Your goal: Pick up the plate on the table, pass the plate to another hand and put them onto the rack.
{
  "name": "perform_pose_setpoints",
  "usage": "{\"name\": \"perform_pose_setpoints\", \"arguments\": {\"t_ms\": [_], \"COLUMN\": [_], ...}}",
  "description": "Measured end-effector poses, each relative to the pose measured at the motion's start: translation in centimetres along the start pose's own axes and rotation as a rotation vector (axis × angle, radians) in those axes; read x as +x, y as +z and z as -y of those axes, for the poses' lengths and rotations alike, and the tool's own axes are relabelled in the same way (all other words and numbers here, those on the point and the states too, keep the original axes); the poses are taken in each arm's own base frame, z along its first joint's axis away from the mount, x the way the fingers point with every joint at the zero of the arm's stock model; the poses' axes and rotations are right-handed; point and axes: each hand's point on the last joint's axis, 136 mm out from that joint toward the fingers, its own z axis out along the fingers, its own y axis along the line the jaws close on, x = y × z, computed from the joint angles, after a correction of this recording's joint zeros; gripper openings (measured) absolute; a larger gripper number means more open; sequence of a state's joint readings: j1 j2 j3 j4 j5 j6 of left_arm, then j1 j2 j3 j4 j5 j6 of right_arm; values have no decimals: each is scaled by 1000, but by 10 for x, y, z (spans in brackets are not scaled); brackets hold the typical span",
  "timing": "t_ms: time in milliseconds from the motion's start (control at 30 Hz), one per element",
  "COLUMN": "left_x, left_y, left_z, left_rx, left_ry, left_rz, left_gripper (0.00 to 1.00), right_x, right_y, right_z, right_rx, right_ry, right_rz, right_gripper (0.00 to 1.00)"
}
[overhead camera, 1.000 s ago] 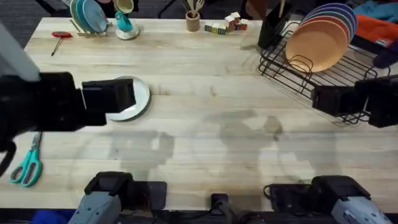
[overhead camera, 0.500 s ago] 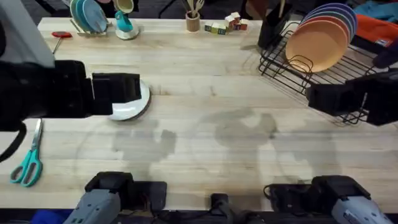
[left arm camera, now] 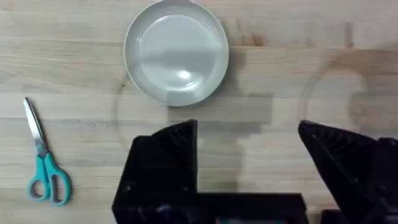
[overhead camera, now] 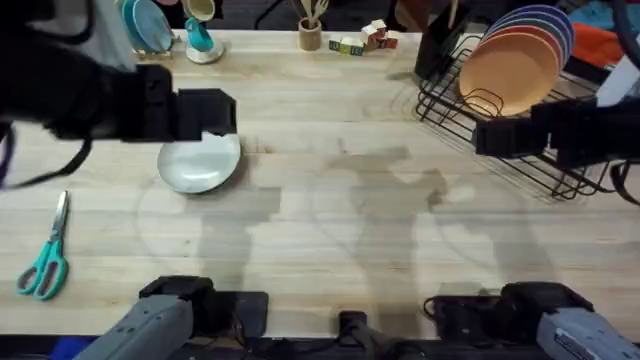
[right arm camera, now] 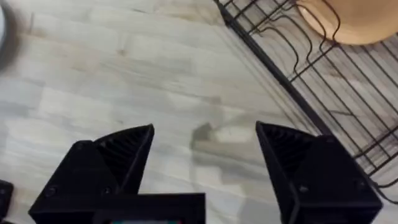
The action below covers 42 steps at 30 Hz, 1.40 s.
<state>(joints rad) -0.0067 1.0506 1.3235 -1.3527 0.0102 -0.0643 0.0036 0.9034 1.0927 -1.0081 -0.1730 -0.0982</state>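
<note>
Butcher-block table (overhead camera: 330, 200), pale wood, matte. Teal scissors (overhead camera: 45, 262) far left, out of way. Left gripper (left arm camera: 249, 155) hovers above plate (overhead camera: 200, 162), fingers spread wide, nothing held, probably lining up the grab. Plate glossy, round, lying flat. Right gripper (right arm camera: 205, 158) gaping too, parked by black wire rack (overhead camera: 520, 125), likely waiting for handoff.

Bare tabletop (overhead camera: 340, 220) across middle, open passage between plate (overhead camera: 200, 165) and rack (overhead camera: 520, 120). Scissors (overhead camera: 45, 260) lie well left of plate. Multicolored plates (overhead camera: 510, 70) occupy rack's rear slots.
</note>
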Motion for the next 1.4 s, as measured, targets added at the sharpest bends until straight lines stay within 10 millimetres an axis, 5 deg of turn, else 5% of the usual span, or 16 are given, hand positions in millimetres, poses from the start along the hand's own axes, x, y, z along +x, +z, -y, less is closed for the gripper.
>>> {"name": "perform_pose_setpoints", "arguments": {"t_ms": [267, 800, 1400], "left_x": [-13, -19, 0], "left_y": [29, 25, 111], "left_z": [-25, -147, -167], "left_rx": [-54, -227, -86], "left_ry": [-87, -500, -621], "left_rz": [-67, 38, -217], "left_gripper": [992, 992, 993], "right_x": [-12, -12, -21], "right_y": [1, 1, 0], "right_z": [1, 1, 2], "right_rx": [4, 5, 8], "right_ry": [-9, -10, -17], "right_rz": [45, 45, 82], "right_gripper": [993, 993, 993]}}
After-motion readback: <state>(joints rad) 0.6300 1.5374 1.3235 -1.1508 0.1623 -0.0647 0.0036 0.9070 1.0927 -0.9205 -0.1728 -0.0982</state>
